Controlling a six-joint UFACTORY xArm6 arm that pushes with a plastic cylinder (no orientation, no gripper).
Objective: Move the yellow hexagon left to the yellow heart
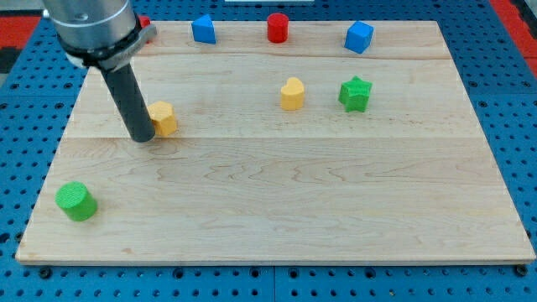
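My tip (143,137) touches the yellow hexagon (164,118) — on its left side.

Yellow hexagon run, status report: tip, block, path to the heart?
My tip down at the yellow hexagon's left side, apparently touching. Yellow heart off to the view's right, apart. Board between them bare.

The robot's arm (91,25) shows in the upper left of the frame. Its top part is a fat round tube, shiny grey like metal, with a darker band around its bottom edge. Under it hangs a thinner rod (130,96), smooth, round and very dark grey, almost black. My tip (143,138) is the rod's flat, dark bottom end.
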